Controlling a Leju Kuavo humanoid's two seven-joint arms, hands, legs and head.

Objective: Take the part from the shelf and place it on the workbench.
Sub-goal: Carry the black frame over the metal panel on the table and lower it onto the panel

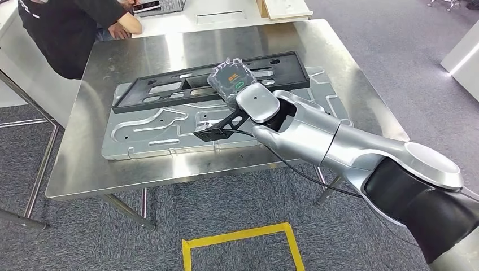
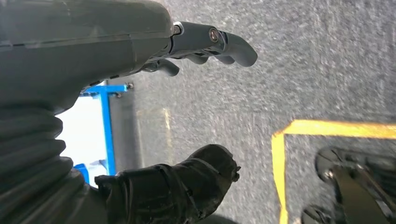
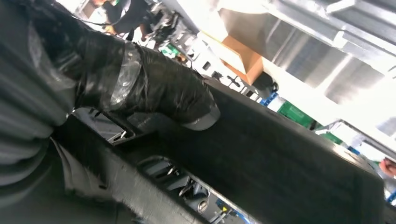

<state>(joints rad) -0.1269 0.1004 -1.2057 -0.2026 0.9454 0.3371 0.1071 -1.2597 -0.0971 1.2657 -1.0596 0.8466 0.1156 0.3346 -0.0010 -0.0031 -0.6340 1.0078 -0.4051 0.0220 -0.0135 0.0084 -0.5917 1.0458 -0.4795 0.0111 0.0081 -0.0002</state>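
Steel workbench (image 1: 85,169) bears, from your left, a grey plate (image 1: 147,135) under the black part (image 1: 169,87) your right hand (image 1: 231,79) holds, while the left hand (image 2: 205,44) hangs empty, so next keep hold and lower the part onto the plate.

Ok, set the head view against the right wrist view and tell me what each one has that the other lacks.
Head view alone: a yellow floor marking and a seated person.

Right wrist view alone: green items beyond the part's far edge.

Both: the steel workbench, the grey metal panel, a cardboard box and the right hand holding the black part.
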